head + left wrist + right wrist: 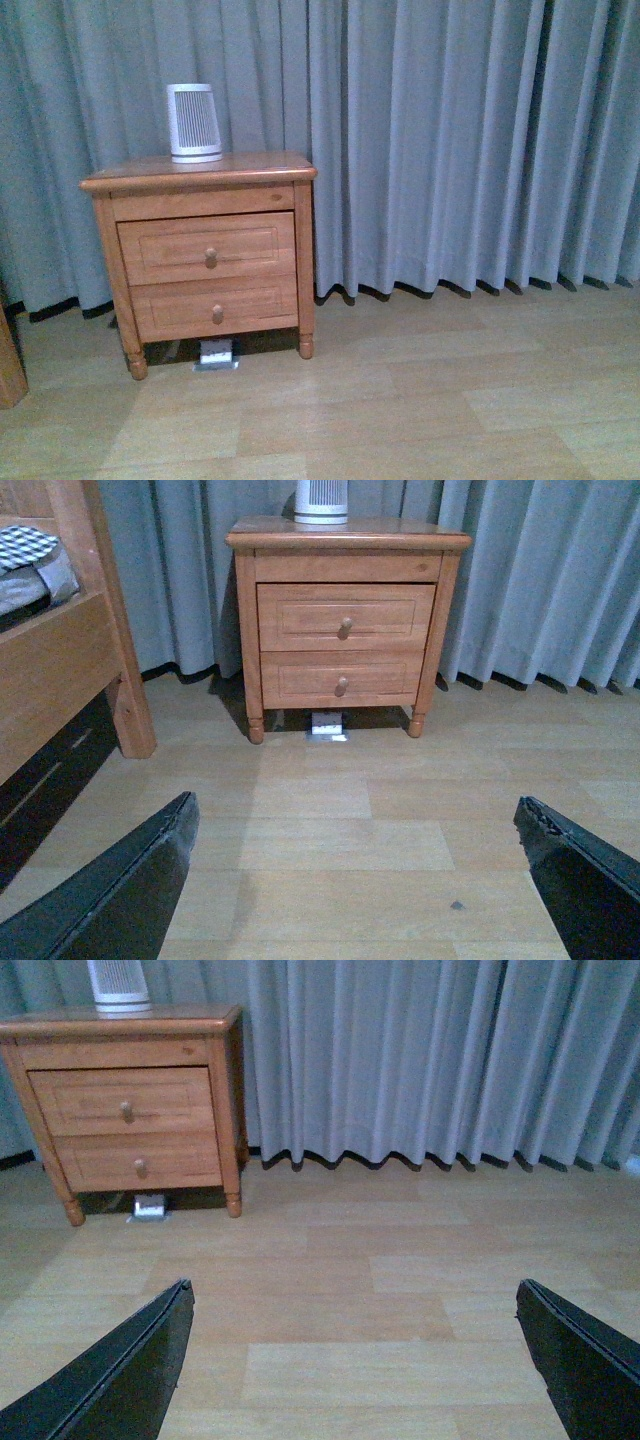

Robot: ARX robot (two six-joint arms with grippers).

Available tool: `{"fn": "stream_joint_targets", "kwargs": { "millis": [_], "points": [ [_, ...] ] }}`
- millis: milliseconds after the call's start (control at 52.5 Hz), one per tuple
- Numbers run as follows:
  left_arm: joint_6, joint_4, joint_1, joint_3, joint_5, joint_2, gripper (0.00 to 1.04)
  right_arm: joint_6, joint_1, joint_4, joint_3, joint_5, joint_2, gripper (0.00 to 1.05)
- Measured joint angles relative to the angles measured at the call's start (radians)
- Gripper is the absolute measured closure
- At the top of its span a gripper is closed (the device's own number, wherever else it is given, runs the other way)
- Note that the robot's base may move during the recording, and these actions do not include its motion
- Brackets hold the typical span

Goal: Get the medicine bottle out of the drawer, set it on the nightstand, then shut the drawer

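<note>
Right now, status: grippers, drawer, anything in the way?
Left gripper open, right gripper open, both empty. Drawer shut, medicine bottle not in sight. No obstacle seen between grippers and nightstand.

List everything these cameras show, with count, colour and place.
nightstand: one, honey-brown wood, against the curtain
upper drawer: one, brown, round knob, shut
lower drawer: one, brown, round knob, shut, under the upper drawer
slatted device: one, white with grey slats, upright on the nightstand top
small object: one, white-grey, on the floor under the nightstand; too small to identify
curtain: one expanse, grey-blue, pleated, across the back
floor: pale wood planks
bed frame: one, brown wood, beside the nightstand
checked cloth: one, black-and-white, on the bed
medicine bottle: none visible
left gripper: black, open, above the floor
right gripper: black, open, above the floor
</note>
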Motion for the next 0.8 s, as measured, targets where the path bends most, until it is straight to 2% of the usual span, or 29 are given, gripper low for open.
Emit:
{"fn": "stream_joint_targets", "kwargs": {
  "millis": [800],
  "points": [
    [0.000,0.000,0.000,0.000,-0.001,-0.001,0.07,0.000,0.000,0.000,0.000,0.000,0.000,0.07]
  ]
}}
